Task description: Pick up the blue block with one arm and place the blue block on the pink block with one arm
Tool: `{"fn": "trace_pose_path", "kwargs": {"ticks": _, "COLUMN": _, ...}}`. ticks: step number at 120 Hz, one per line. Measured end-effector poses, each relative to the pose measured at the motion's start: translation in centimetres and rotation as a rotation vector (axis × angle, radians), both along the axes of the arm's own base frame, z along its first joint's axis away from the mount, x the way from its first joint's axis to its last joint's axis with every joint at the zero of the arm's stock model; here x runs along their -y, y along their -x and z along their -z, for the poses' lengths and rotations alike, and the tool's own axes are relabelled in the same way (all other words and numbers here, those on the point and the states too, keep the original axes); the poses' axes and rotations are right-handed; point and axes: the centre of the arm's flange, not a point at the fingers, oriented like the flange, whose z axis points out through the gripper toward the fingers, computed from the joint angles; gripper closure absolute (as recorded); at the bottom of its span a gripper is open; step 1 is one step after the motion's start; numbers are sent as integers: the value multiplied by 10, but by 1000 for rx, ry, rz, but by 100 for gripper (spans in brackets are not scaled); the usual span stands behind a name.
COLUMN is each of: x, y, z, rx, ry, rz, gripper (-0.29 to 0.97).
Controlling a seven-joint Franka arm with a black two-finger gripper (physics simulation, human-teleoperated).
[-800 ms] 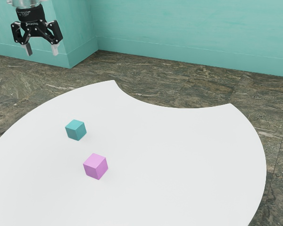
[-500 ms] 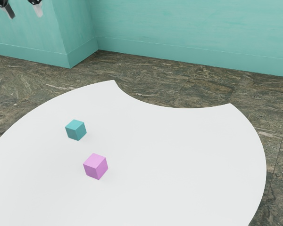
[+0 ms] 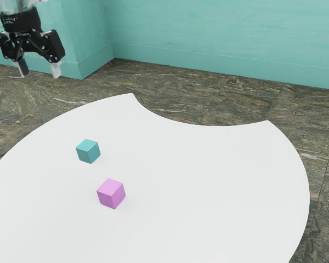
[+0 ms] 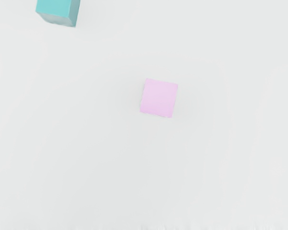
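Observation:
The blue block (image 3: pixel 88 151) rests on the white table (image 3: pixel 208 181), toward the exterior view's left. A short way in front of it sits the pink block (image 3: pixel 111 193), apart from it. My gripper (image 3: pixel 38 70) hangs high above the table at the exterior view's upper left, open, with nothing between its fingers. Seen from the wrist, the pink block (image 4: pixel 158 97) lies on the white surface and the blue block (image 4: pixel 57 11) sits off to one side of it, partly cut off.
The round white table has a curved notch (image 3: pixel 153 112) at its far edge. A marbled stone floor (image 3: pixel 219 93) and teal walls (image 3: pixel 219 33) surround it. A teal wall corner (image 3: pixel 90 38) stands behind my gripper.
My gripper rose nearly out of the exterior view toward the left, then came back down to a spot slightly left of and lower than where it began. Both blocks stayed put.

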Motion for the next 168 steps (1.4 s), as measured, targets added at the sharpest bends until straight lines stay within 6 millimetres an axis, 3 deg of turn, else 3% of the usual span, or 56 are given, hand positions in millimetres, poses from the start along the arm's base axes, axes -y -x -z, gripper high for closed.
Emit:
{"fn": "trace_pose_path", "kwargs": {"ticks": 6, "x": -11, "y": 17, "z": 61, "rx": -60, "ry": 6, "rz": -33, "gripper": 0}}
{"fn": "trace_pose_path", "kwargs": {"ticks": 14, "x": -29, "y": 40, "z": 119, "rx": -95, "ry": 22, "rz": -87, "gripper": 0}}
{"fn": "trace_pose_path", "kwargs": {"ticks": 24, "x": -53, "y": 56, "z": 158, "rx": -108, "ry": 47, "rz": -166, "gripper": 0}}
{"fn": "trace_pose_path", "kwargs": {"ticks": 34, "x": -67, "y": 44, "z": 189, "rx": -136, "ry": 46, "rz": -213, "gripper": 0}}
{"fn": "trace_pose_path", "kwargs": {"ticks": 49, "x": -108, "y": -6, "z": 243, "rx": -131, "ry": -45, "rz": -185, "gripper": 0}}
{"fn": "trace_pose_path", "kwargs": {"ticks": 71, "x": -164, "y": -128, "z": 311, "rx": -32, "ry": -65, "rz": -20, "gripper": 0}}
{"fn": "trace_pose_path", "kwargs": {"ticks": 87, "x": -214, "y": -187, "z": 357, "rx": 39, "ry": -30, "rz": 75, "gripper": 0}}
{"fn": "trace_pose_path", "kwargs": {"ticks": 100, "x": -236, "y": -223, "z": 381, "rx": 97, "ry": -8, "rz": 185, "gripper": 0}}
{"fn": "trace_pose_path", "kwargs": {"ticks": 111, "x": -245, "y": -239, "z": 404, "rx": 118, "ry": 13, "rz": 279, "gripper": 0}}
{"fn": "trace_pose_path", "kwargs": {"ticks": 131, "x": -250, "y": -247, "z": 425, "rx": 135, "ry": 47, "rz": 409, "gripper": 0}}
{"fn": "trace_pose_path", "kwargs": {"ticks": 152, "x": -249, "y": -249, "z": 425, "rx": 149, "ry": 72, "rz": 473, "gripper": 0}}
{"fn": "trace_pose_path", "kwargs": {"ticks": 168, "x": -246, "y": -246, "z": 406, "rx": 153, "ry": 84, "rz": 508, "gripper": 0}}
